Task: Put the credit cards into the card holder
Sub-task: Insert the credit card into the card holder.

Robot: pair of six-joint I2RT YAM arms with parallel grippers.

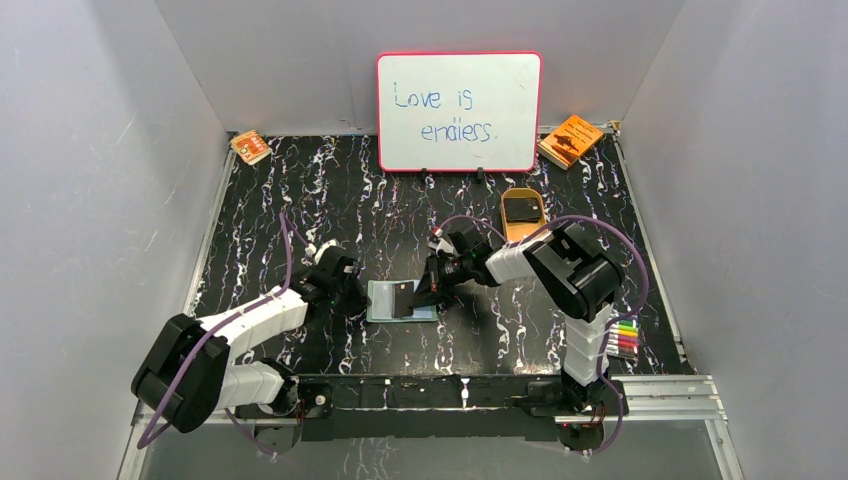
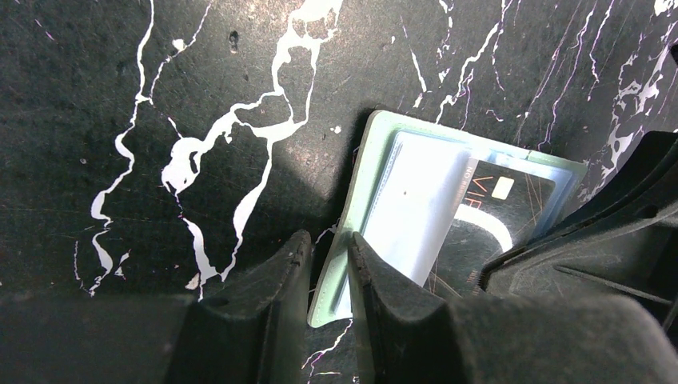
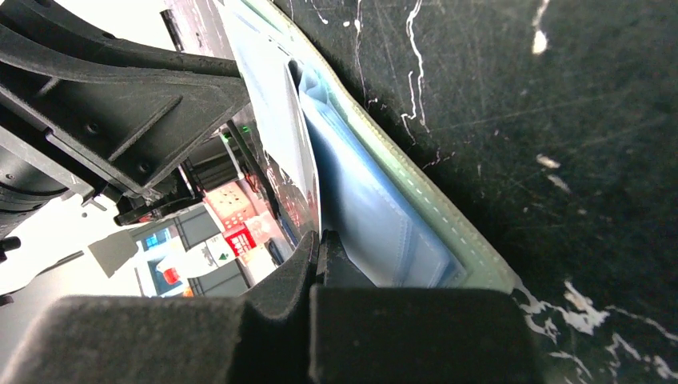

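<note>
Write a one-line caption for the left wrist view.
Left gripper straddles the holder's edge; right gripper holds a dark card partly inside its pocket.

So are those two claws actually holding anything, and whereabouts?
The left gripper is part open around the card holder's edge near a corner, not holding it yet; the right gripper is shut on the end of a credit card partly tucked into the holder.
</note>
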